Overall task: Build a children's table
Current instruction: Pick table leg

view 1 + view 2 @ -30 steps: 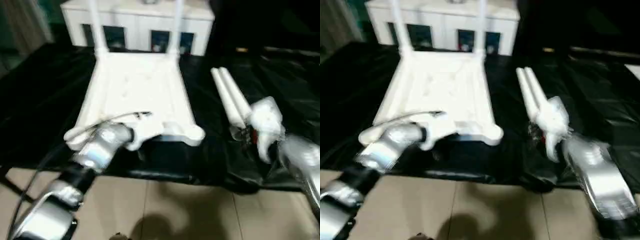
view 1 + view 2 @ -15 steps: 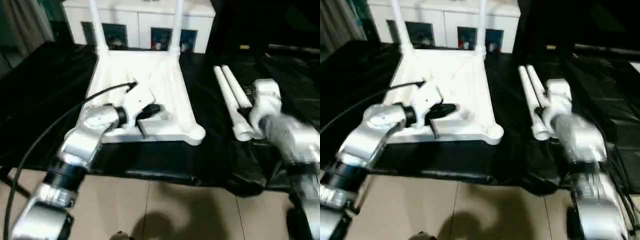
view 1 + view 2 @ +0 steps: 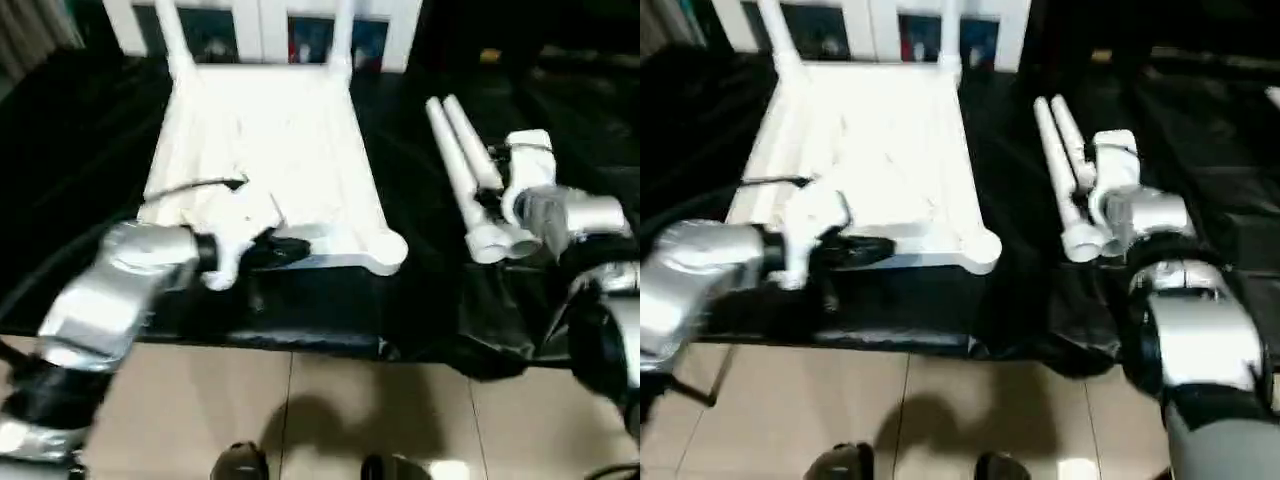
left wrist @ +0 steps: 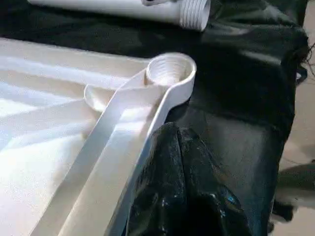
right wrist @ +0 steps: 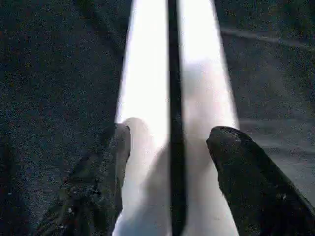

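Right gripper [image 5: 170, 162] — fingers spread — straddles the two loose legs [image 3: 462, 170] lengthwise at right of frame; left gripper [image 3: 285, 250], fingers closed, sits at the tabletop's [image 3: 260, 150] near edge.

Lab-like room; black-covered work table [image 3: 90, 150]; tiled floor [image 3: 330, 420]; white cabinet [image 3: 260, 25].

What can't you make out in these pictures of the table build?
- Two fitted legs: upper lengths cut off by the head views' top edge.
- Near left corner of the tabletop: covered by the left end effector and forearm.
- Right end effector: its fingers straddle the two loose legs; contact cannot be told.
- Cabinet: glass-door contents blurred, top cut off.
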`<state>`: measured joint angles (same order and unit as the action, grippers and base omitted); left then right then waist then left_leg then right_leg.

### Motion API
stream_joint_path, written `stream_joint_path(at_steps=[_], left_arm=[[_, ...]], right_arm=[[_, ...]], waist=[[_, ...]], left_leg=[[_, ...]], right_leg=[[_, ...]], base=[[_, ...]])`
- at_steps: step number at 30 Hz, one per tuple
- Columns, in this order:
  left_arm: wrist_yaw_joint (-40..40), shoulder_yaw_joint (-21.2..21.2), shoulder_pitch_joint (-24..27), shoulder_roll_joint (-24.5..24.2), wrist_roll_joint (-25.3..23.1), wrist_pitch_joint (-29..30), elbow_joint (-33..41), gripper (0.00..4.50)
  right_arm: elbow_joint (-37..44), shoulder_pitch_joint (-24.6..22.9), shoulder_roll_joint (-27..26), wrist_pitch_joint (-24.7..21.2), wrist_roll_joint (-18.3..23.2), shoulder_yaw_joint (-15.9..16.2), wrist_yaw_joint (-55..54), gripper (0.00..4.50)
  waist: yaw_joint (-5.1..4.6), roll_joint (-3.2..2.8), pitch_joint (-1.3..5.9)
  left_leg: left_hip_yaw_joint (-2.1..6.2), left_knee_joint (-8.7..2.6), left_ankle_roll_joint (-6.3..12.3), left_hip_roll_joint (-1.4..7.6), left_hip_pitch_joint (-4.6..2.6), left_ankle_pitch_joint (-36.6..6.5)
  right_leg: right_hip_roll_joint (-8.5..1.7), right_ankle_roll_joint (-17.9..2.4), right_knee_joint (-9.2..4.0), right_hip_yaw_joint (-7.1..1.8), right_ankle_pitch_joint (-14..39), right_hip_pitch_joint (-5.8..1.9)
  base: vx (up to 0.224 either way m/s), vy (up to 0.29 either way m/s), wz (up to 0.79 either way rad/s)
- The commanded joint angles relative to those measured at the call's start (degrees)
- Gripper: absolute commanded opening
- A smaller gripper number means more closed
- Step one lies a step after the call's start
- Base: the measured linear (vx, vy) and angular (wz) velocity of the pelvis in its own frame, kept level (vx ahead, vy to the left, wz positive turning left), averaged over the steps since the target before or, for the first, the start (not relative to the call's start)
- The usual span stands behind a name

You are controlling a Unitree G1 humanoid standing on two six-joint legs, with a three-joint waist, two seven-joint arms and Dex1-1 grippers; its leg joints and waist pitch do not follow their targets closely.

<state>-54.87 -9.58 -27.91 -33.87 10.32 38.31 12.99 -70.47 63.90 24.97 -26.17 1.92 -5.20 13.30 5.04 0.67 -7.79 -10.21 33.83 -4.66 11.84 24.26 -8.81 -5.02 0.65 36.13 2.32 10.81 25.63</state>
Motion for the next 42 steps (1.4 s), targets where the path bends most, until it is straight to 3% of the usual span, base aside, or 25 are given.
stream_joint_path(at_steps=[1,3,5,9,16,20,24,27,28,33,34,35,36,37,39,40,41,42], left_arm=[[-0.64,0.77,-0.69,-0.99,0.76,1.84,2.09,0.0],[-0.66,0.98,-1.36,-2.32,1.79,3.71,3.38,0.0],[-0.68,1.17,-1.84,-2.99,2.06,4.52,3.89,0.0],[-1.33,1.36,-2.41,-3.67,2.76,6.08,4.91,0.0],[-1.3,1.2,-3.39,-4.48,4.87,8.3,6.53,0.0],[-1.67,1.08,-3.76,-4.75,5.32,8.62,6.61,0.0],[-1.8,0.82,-4.47,-4.54,6.0,9.11,6.56,0.0],[-1.61,0.62,-4.94,-4.42,6.13,8.86,6.11,0.0],[-1.54,0.58,-5.0,-4.4,6.16,8.78,6.01,0.0],[2.02,0.15,-4.67,-1.74,4.1,4.37,4.48,0.0],[2.28,0.13,-4.65,-1.48,4.02,4.25,4.35,0.0],[5.29,-1.39,-4.53,-0.27,1.41,2.96,2.91,0.0],[5.91,-1.91,-4.54,-0.08,0.69,2.48,2.36,0.0],[5.95,-1.94,-4.54,-0.07,0.64,2.46,2.33,0.0],[8.92,-2.05,-3.99,2.62,0.2,2.54,1.25,0.0],[9.38,-1.92,-3.9,3.09,0.24,2.51,1.2,0.0],[12.31,-0.82,-3.22,6.79,1.44,3.17,0.89,0.0],[14.44,0.17,-3.01,9.57,1.93,2.05,0.11,0.0]], right_arm=[[-1.91,1.18,0.46,0.06,-0.26,-0.4,2.07,3.09],[-3.52,2.76,0.27,0.74,-0.28,-0.63,3.81,3.13],[-4.23,3.64,0.26,0.98,-0.73,-0.45,3.43,3.38],[-5.55,5.04,-0.11,-0.59,-0.93,-0.71,3.95,3.38],[-7.17,5.53,-0.24,-4.04,-1.23,-1.0,6.37,3.38],[-7.64,5.12,-0.22,-4.66,-2.26,-0.05,7.2,3.02],[-7.74,5.36,-0.02,-5.86,-0.87,-2.52,6.66,2.58],[-7.72,5.37,0.2,-5.87,-0.97,-2.7,6.47,2.45],[-7.72,5.36,0.23,-5.85,-0.95,-2.77,6.41,2.2],[-7.67,4.85,0.58,-5.29,-0.63,-4.47,4.5,1.87],[-7.67,4.8,0.59,-5.24,-0.57,-4.58,4.36,1.85],[-7.62,4.27,0.64,-4.68,0.2,-6.01,2.84,1.84],[-7.61,4.12,0.63,-4.51,0.37,-6.4,2.45,1.84],[-7.61,4.11,0.63,-4.5,0.38,-6.42,2.43,1.83],[-7.58,3.48,0.61,-3.71,1.0,-7.43,1.2,1.83],[-7.58,3.42,0.6,-3.63,1.08,-7.53,1.13,1.83],[-7.5,3.01,0.49,-2.98,1.81,-8.53,0.72,1.83],[-7.36,2.96,0.39,-2.32,2.13,-9.05,0.62,1.83]], waist=[[0.0,-0.12,3.55],[0.09,-0.1,3.12],[0.16,-0.32,2.48],[0.25,-0.44,1.53],[0.28,-0.42,0.86],[0.31,-0.49,0.78],[0.37,-0.46,1.13],[0.4,-0.53,1.42],[0.41,-0.53,1.39],[0.58,-0.47,2.39],[0.54,-0.09,2.83],[0.64,-0.14,2.91],[0.72,0.15,3.41],[0.81,0.09,3.4],[0.95,0.41,4.37],[0.99,0.4,4.33],[1.11,0.54,5.27],[1.14,0.59,5.14]], left_leg=[[-0.51,-3.0,4.44,-0.13,-1.3,-0.61],[-0.58,-2.9,5.35,0.0,-1.3,-0.39],[-0.62,-3.03,5.11,0.18,-1.37,-1.57],[-0.63,-3.15,4.32,0.24,-1.34,-1.76],[-0.64,-3.17,4.38,0.3,-1.36,-0.55],[-0.64,-3.21,4.1,0.27,-1.38,-0.58],[-0.65,-3.2,3.56,0.31,-1.46,-1.08],[-0.65,-3.15,3.24,0.33,-1.49,-1.16],[-0.64,-3.14,3.26,0.32,-1.43,-1.04],[-0.67,-2.7,3.94,0.26,-1.3,0.82],[-0.76,-2.6,4.11,0.27,-1.42,1.09],[-0.74,-2.51,4.43,0.29,-1.39,1.59],[-0.75,-2.35,4.81,0.25,-1.4,1.93],[-0.76,-2.3,4.96,0.2,-1.34,2.15],[-0.84,-1.97,5.05,0.2,-1.41,2.49],[-0.81,-1.92,5.0,0.2,-1.33,2.56],[-0.81,-1.69,4.92,0.27,-1.44,2.55],[-0.85,-1.6,4.94,0.24,-1.35,2.45]], right_leg=[[-0.94,-17.76,-2.09,-1.42,-9.76,-3.83],[-1.04,-18.89,-1.9,-1.43,-10.41,-3.74],[-1.2,-19.45,-2.12,-1.48,-8.3,-3.58],[-1.51,-19.99,-2.16,-1.66,-6.72,-3.68],[-1.61,-20.62,-2.04,-1.68,-7.37,-3.82],[-1.66,-20.59,-2.14,-1.7,-6.78,-3.9],[-1.75,-20.63,-2.1,-1.72,-6.27,-4.04],[-1.77,-20.67,-2.06,-1.7,-6.16,-4.08],[-1.75,-20.67,-2.05,-1.68,-6.35,-4.08],[-1.67,-21.23,-1.63,-1.61,-9.36,-4.44],[-1.66,-21.31,-1.58,-1.64,-9.93,-4.63],[-1.71,-21.41,-1.46,-1.65,-10.4,-4.55],[-1.75,-21.16,-1.29,-1.65,-10.67,-4.77],[-1.75,-21.0,-1.27,-1.63,-10.69,-4.68],[-1.78,-20.99,-1.0,-1.64,-10.94,-4.91],[-1.86,-21.04,-0.97,-1.67,-11.08,-4.87],[-1.9,-21.24,-0.75,-1.59,-11.42,-5.16],[-1.92,-21.21,-0.75,-1.65,-11.82,-5.04]], base=[[0.0,0.0,0.0],[0.0,0.0,0.0],[0.0,0.0,0.0],[0.0,0.0,0.0],[0.0,0.0,0.0],[0.0,0.0,0.0],[0.0,0.0,0.0],[0.0,0.0,0.0],[0.0,0.0,0.0],[0.0,0.0,0.0],[0.0,0.0,0.0],[0.0,0.0,0.0],[0.0,0.0,0.0],[0.0,0.0,0.0],[0.0,0.0,0.0],[0.0,0.0,0.0],[0.0,0.0,0.0],[0.0,0.0,0.0]])
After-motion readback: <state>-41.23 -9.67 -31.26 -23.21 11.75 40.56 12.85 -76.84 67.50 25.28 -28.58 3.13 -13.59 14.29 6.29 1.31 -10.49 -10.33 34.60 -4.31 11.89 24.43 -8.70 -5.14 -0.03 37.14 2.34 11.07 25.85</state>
